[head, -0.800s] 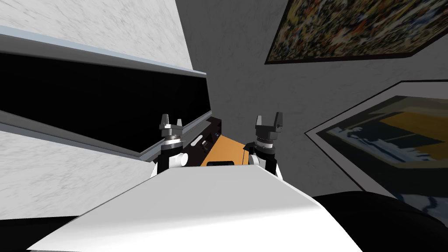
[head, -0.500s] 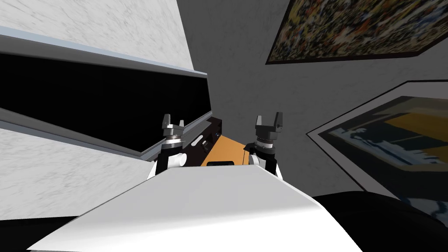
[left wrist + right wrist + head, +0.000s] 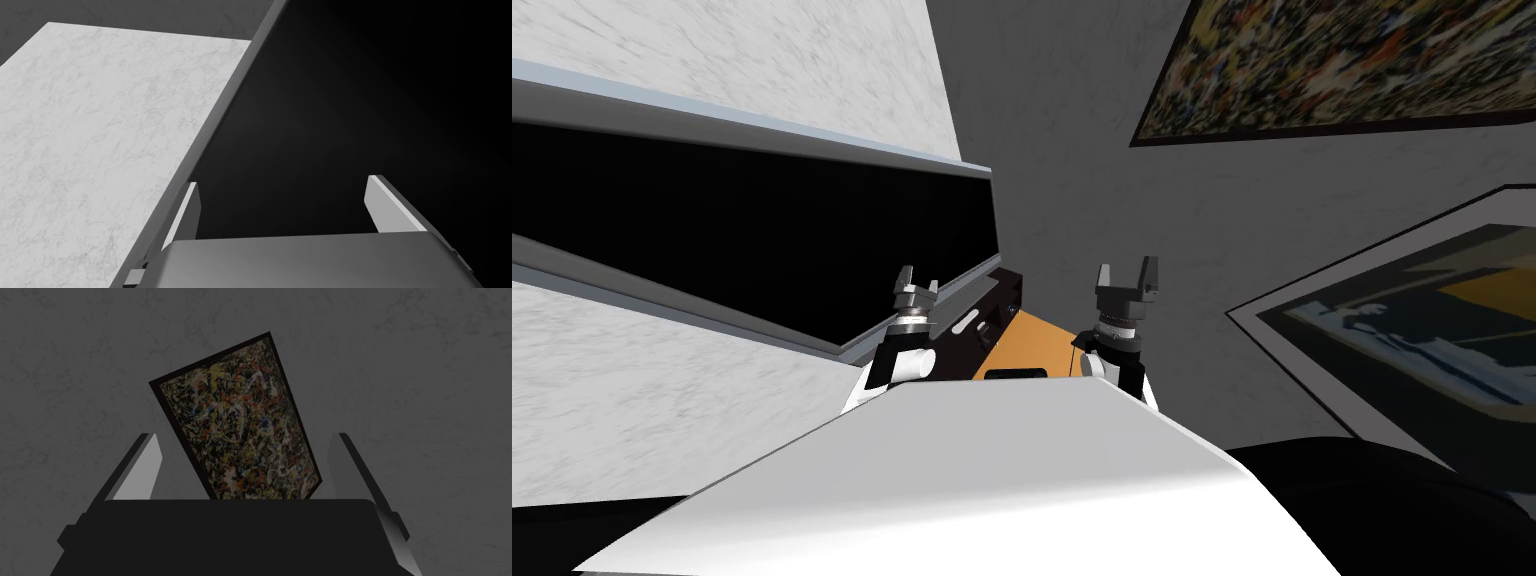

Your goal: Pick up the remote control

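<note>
A small white oblong, which I take for the remote control (image 3: 964, 322), lies on a dark shelf top (image 3: 999, 292) just below the lower edge of a large black panel in a grey frame (image 3: 762, 230). My left gripper (image 3: 915, 284) hangs open to the left of it, tilted toward the panel. In the left wrist view the left gripper (image 3: 283, 181) faces the black panel (image 3: 350, 100) and its grey frame edge (image 3: 220, 125), with nothing between the fingers. My right gripper (image 3: 1127, 277) stands open to the right, apart from the oblong; in its own wrist view the right gripper (image 3: 245, 435) is empty.
An orange surface (image 3: 1032, 345) adjoins the dark shelf, with a small black rectangle (image 3: 1015, 374) on its near edge. White marbled wall (image 3: 662, 400) flanks the panel. A grey wall (image 3: 1072, 150) with framed pictures (image 3: 1362, 70) rises behind.
My left gripper has shifted slightly right and tilted toward the panel. The head view has turned a little, sliding the pictures rightward. The right gripper has held still.
</note>
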